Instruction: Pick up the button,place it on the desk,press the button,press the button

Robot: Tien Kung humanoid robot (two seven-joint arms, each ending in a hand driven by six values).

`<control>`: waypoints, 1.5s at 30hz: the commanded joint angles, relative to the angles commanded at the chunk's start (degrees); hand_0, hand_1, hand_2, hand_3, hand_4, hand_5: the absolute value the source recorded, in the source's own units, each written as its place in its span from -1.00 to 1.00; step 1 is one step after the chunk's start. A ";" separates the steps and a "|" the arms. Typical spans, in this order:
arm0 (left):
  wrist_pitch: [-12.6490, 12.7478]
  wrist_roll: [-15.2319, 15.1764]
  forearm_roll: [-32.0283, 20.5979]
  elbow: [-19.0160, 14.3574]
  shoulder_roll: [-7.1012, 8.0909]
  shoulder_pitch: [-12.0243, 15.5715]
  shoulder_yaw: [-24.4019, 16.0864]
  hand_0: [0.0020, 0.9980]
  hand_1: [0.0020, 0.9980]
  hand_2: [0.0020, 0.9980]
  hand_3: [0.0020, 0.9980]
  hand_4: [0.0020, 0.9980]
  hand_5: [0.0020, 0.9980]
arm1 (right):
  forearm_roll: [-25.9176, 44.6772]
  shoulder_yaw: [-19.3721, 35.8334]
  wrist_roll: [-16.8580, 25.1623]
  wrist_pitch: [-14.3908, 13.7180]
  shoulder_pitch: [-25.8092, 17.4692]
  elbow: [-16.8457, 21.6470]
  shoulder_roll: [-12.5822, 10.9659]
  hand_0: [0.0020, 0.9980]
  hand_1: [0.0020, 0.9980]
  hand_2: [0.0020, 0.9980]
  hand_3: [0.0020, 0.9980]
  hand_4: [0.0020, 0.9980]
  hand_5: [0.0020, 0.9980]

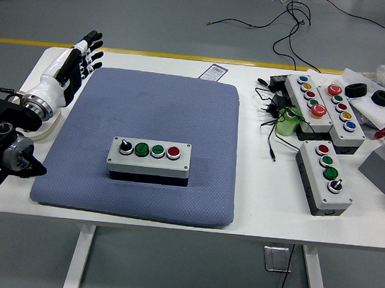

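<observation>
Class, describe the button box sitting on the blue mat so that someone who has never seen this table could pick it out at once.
Start at the big blue mat covering the left half of the white table. The button box lies alone near the mat's front, a grey box with a black knob, two green buttons and one red in a row. The other boxes sit off the mat, at the right among cables.
</observation>
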 joint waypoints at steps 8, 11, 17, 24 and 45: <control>-0.34 -0.17 0.11 -0.46 0.30 0.08 -0.19 0.88 0.96 1.00 1.00 0.29 1.00 | -0.32 0.07 -0.09 0.04 -0.11 0.00 -0.01 0.19 0.35 0.43 0.27 -0.33 -0.70; -0.53 -0.18 0.16 -0.59 0.45 0.20 -0.35 0.88 0.96 1.00 1.00 0.29 1.00 | -0.65 0.29 -0.11 0.06 -0.17 0.00 0.00 0.19 0.35 0.43 0.27 -0.33 -0.70; -1.14 -0.01 0.36 -0.80 0.69 0.41 -0.71 0.87 0.95 1.00 1.00 0.29 1.00 | -0.75 0.31 -0.11 0.06 -0.20 0.00 0.09 0.19 0.35 0.43 0.27 -0.33 -0.70; -1.08 0.97 2.62 -1.54 1.01 0.60 -1.10 0.85 0.93 1.00 1.00 0.29 1.00 | -0.76 0.02 0.02 0.10 0.19 0.00 0.24 0.19 0.35 0.43 0.27 -0.33 -0.70; -2.24 1.26 3.40 -3.02 2.02 1.08 -2.75 0.83 0.91 1.00 1.00 0.29 1.00 | -2.40 0.74 -0.05 0.18 0.71 0.00 0.35 0.20 0.35 0.43 0.27 -0.33 -0.70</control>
